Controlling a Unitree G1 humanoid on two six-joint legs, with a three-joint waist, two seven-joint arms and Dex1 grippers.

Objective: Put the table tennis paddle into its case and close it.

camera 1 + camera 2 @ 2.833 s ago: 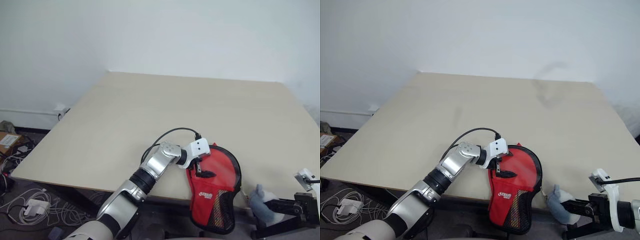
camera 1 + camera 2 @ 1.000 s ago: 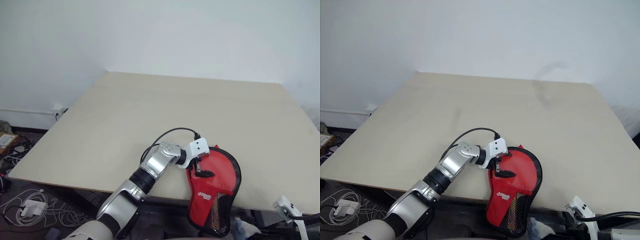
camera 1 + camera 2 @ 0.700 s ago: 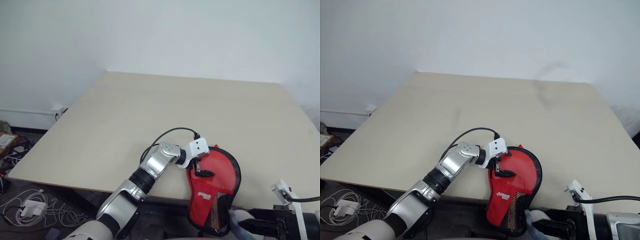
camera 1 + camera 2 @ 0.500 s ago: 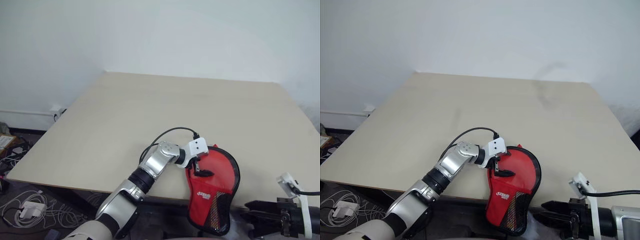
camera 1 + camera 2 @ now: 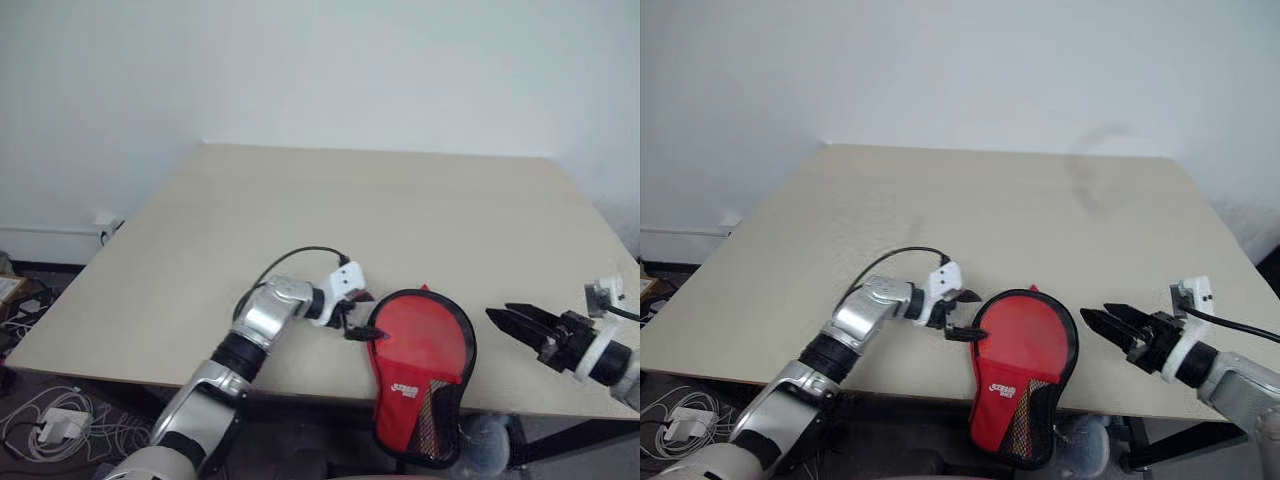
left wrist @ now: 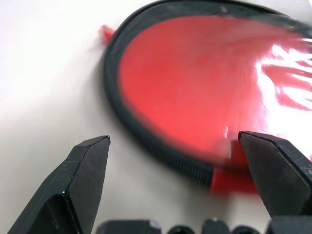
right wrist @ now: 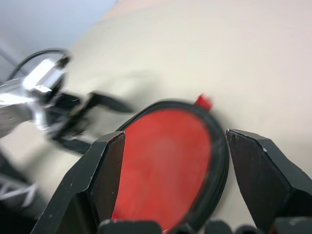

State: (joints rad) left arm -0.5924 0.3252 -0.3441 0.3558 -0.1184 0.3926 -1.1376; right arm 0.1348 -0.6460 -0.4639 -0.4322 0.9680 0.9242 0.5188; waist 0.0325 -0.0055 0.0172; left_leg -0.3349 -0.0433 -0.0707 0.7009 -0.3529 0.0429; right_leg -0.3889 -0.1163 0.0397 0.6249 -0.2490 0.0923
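Observation:
The red case (image 5: 420, 345) lies flat at the near edge of the table (image 5: 350, 210), its black-rimmed round part on the top and its mesh handle end hanging over the edge. My left gripper (image 5: 366, 315) stands open just left of the case's rim (image 6: 146, 141), not touching it. To the right of the case my right gripper (image 5: 1095, 310) hovers open over the table, pointing at the case (image 7: 165, 161), nothing between its fingers. The paddle is hidden; I cannot tell whether it is the red under the case's glossy face.
The table stretches wide and bare beyond the case to a white wall. Cables and a power strip (image 5: 55, 425) lie on the floor at the left. A pale grey-blue soft thing (image 5: 1080, 435) shows below the table's near edge.
The left gripper has drawn off the case to the left. The right gripper has risen from below the table edge to beside the case and now stands open, the grey thing no longer in it.

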